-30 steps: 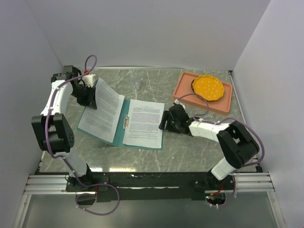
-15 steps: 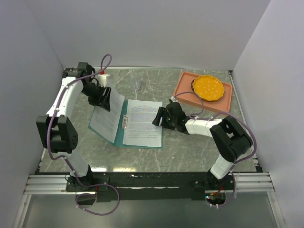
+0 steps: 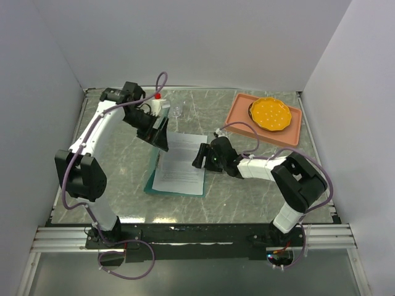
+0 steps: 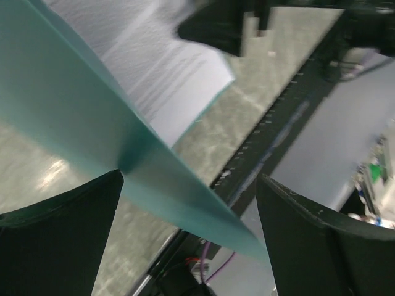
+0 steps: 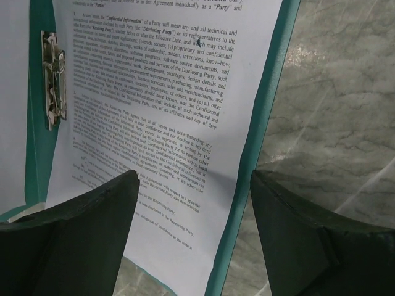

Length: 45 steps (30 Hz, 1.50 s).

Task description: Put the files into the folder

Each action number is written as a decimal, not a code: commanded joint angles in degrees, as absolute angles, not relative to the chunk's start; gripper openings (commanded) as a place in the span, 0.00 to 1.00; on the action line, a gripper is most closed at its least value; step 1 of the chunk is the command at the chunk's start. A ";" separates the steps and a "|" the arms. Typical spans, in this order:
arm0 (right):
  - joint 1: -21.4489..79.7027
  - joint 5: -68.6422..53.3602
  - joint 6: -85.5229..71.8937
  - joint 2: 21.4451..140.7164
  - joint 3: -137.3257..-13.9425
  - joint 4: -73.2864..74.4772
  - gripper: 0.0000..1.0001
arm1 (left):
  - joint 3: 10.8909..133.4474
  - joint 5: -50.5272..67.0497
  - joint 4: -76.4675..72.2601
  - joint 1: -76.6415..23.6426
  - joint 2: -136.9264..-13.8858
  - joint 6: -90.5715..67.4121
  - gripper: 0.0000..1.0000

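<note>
Since a second ago, we log the left gripper (image 3: 162, 132) swung rightward, lifting the folder (image 3: 150, 183) cover from partly raised to steeply raised above the spine, jaws spreading.

Top view: folder back flat on the table (image 3: 247, 197); the files (image 3: 182, 165) lie inside it. Right gripper (image 3: 200, 157) at the folder's right edge. Salmon tray (image 3: 237, 117) well right of the folder.

Left wrist: fingers (image 4: 62, 234) wide apart, teal cover edge passing between them, unclamped.

Right wrist: fingers (image 5: 74, 234) spread wide above the files' near edge, holding nothing; metal clip (image 5: 52, 80) on the folder's spine.
</note>
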<state>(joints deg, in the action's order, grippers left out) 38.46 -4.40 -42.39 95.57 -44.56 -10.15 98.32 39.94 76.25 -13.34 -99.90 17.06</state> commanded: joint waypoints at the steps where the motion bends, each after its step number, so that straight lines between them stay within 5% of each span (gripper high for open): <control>1: 38.67 -4.39 -41.66 94.22 -42.98 -2.29 0.81 | 101.95 50.61 78.84 -17.92 -99.58 16.44 0.96; 12: 33.58 2.80 -42.01 86.31 -39.02 5.44 0.82 | 105.29 58.71 78.84 -20.92 -100.37 18.89 0.96; 23: 28.39 6.07 -40.17 75.76 -38.75 9.23 0.82 | 98.89 43.18 67.73 -6.79 -99.93 18.91 0.96; 29: 28.39 0.36 -39.73 82.96 -45.07 5.72 0.82 | 80.62 29.62 50.37 -6.33 -101.15 16.69 0.99; 45: 28.48 -5.45 -39.29 102.56 -60.73 5.36 0.82 | 64.95 20.57 32.26 -4.75 -99.14 24.70 0.88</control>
